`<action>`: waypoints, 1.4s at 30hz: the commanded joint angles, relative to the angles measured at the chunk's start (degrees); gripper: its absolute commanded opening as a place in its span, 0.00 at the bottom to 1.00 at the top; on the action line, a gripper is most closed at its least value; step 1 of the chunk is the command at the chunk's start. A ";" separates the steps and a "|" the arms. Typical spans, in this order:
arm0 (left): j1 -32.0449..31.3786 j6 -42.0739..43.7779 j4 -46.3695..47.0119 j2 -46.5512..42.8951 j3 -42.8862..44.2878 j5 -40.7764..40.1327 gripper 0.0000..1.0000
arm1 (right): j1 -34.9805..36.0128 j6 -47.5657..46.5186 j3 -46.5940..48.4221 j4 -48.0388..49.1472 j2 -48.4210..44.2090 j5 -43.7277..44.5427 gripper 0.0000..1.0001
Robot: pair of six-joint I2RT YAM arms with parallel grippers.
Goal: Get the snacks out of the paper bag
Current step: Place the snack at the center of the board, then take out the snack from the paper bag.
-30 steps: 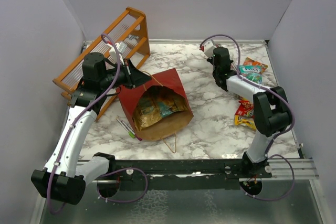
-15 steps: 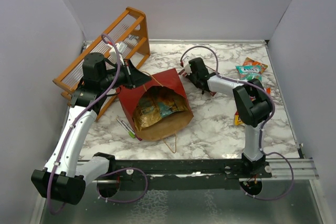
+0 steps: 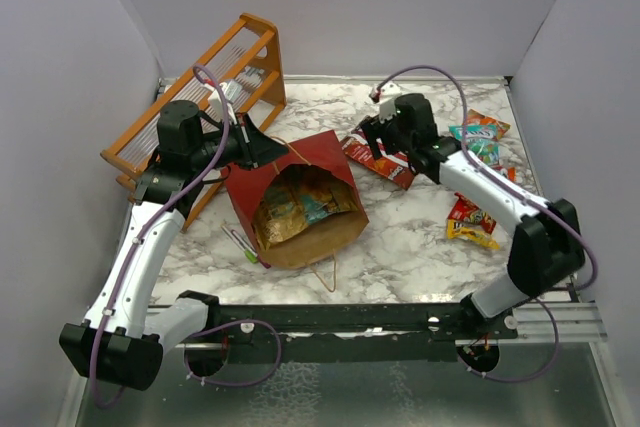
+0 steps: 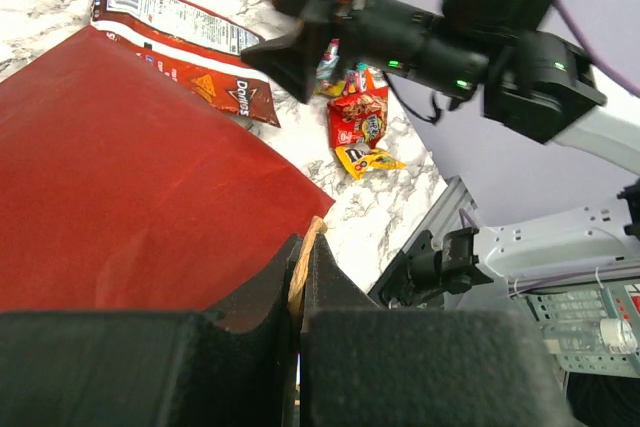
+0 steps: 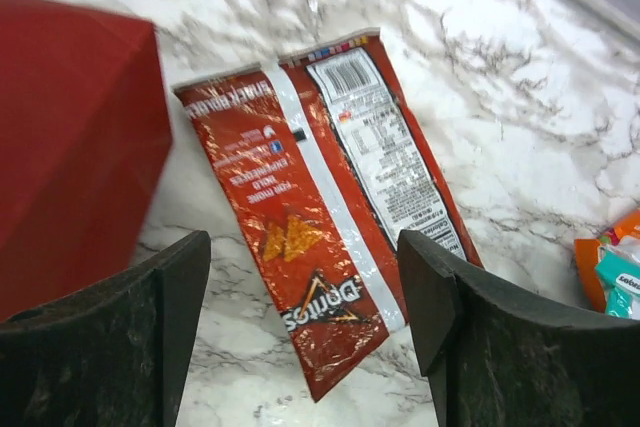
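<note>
The right gripper point(image 5: 300, 287) has let go, its jaws now apart over the Doritos packet point(image 5: 330, 207), which lies flat on the marble table point(image 3: 400, 237) beside the paper bag point(image 3: 300, 162). The left gripper point(image 4: 300, 267) clamps the bag's handle to steady it; more snacks point(image 3: 295, 209) wait inside.

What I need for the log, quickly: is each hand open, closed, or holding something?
Left hand: closed, gripping the paper bag by its handle.
Right hand: open, holding nothing; the red Doritos packet lies flat beneath it.
</note>
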 commanded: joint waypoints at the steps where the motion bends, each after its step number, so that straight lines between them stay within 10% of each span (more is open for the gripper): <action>1: 0.37 0.16 0.81 -1.24 -0.10 -0.60 0.00 | -0.13 7.43 -9.97 2.58 -8.37 -8.78 0.78; 16: 0.34 0.17 1.48 -1.03 -0.48 -0.06 0.00 | -0.17 29.01 -33.05 22.36 -41.18 -18.48 0.99; 26: 0.36 -0.24 2.70 -0.67 -1.01 0.18 0.00 | 1.33 16.77 -30.67 24.58 -41.91 -44.49 0.99; 33: 0.34 0.04 2.50 -0.35 -1.17 -0.18 0.00 | 14.99 -0.55 -30.13 18.36 -43.74 -38.99 0.99; 42: 0.34 0.56 1.67 0.80 -0.08 -0.53 0.00 | 39.82 -24.54 -25.18 13.96 -27.16 -2.38 0.99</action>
